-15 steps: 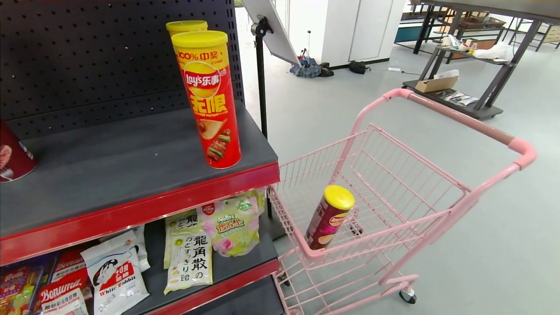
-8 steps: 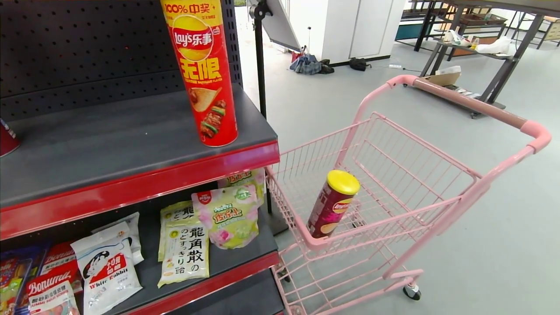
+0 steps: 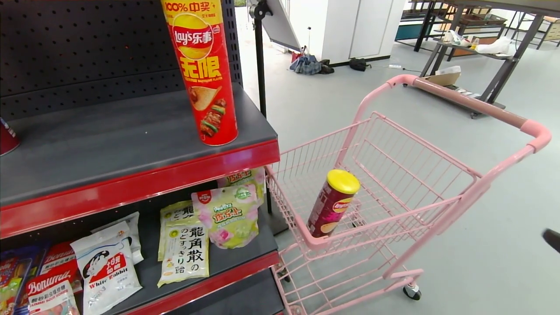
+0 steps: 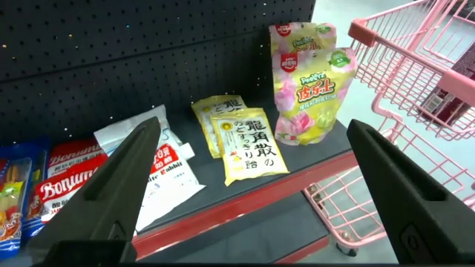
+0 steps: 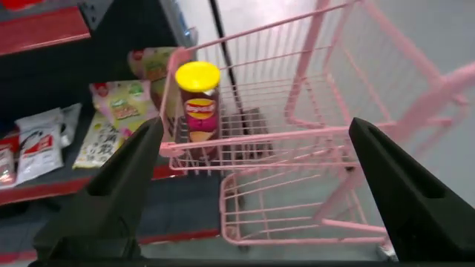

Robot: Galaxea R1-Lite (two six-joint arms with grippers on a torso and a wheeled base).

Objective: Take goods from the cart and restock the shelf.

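Head view: tall red can [image 3: 204,74], a smooth cylinder, upright near the front edge of the shelf [image 3: 109,135]; its top is cut off by the frame.
Task item: short maroon can [image 3: 333,204] with a yellow lid, tilted in the near corner of the pink wire cart [image 3: 437,98].
Left wrist view: left end effector [image 4: 252,126], black fingers wide apart and holding nothing, facing flat glossy snack bags [image 4: 249,141] on the lower board.
Right wrist view: right end effector [image 5: 256,122], fingers spread and holding nothing, facing the cart basket.
Hard to make out: dark tip [image 3: 552,239] at the head view's right edge.

Head above, wrists perhaps nearer; cart [image 3: 463,104] shared.
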